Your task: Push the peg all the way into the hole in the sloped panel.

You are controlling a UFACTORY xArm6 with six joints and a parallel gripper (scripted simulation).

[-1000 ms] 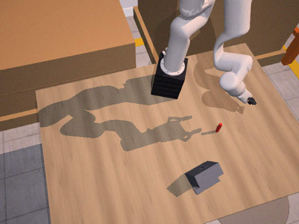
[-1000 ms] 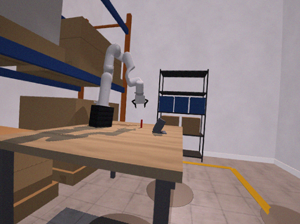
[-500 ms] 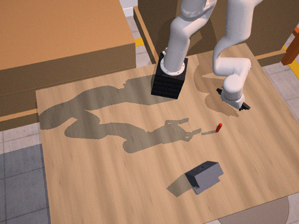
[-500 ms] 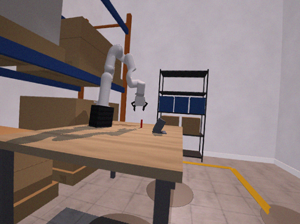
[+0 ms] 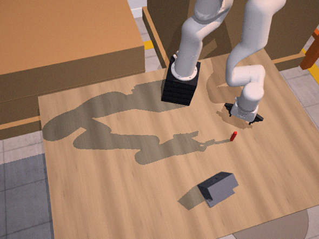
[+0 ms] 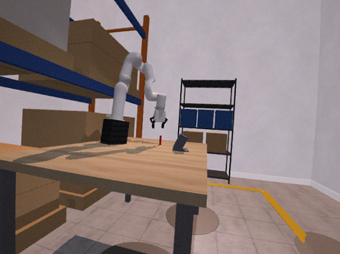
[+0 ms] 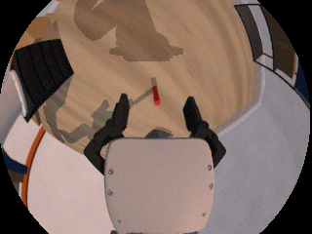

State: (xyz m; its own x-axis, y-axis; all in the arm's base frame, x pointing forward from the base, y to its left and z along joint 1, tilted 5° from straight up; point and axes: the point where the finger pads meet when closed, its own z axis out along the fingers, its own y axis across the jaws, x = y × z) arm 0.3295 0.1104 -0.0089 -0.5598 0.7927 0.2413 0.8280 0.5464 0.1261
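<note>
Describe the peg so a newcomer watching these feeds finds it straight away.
Start at the black pedestal under the arm on the wooden table, then look toward the grey sloped panel. Between them stands the peg, upright, apart from both, below the open gripper. It is the only red thing on the table.
</note>
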